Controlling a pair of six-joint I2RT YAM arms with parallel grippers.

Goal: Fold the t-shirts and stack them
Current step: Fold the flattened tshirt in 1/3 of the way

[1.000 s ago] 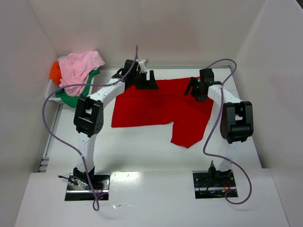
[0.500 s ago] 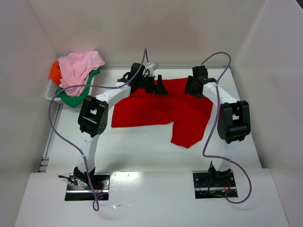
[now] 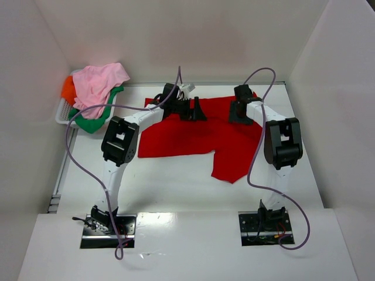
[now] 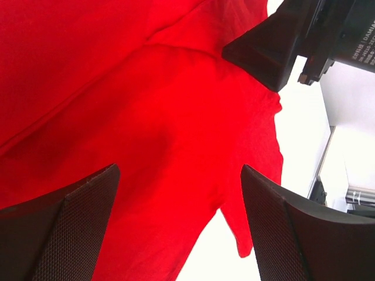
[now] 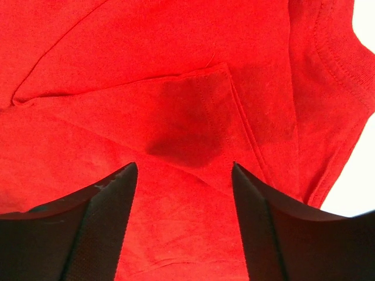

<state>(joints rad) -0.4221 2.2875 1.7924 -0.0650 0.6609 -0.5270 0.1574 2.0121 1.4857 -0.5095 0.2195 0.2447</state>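
Early stage: red t-shirt (image 3: 193, 137) is lying spread mid-surface (image 3: 176, 181), one flap pointing near, far side folded over, nothing stacked. L gripper (image 3: 196, 111) & R gripper (image 3: 237, 111) are hovering over its far edge, fingers spread, gripping nothing. Pink shirt (image 3: 99, 82), green shirt (image 3: 88, 124) & orange shirt (image 3: 68, 88) are sitting crumpled far-left, waiting.

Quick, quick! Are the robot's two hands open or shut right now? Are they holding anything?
Left gripper: open, over the red t-shirt, holding nothing.
Right gripper: open, over the same shirt, holding nothing.
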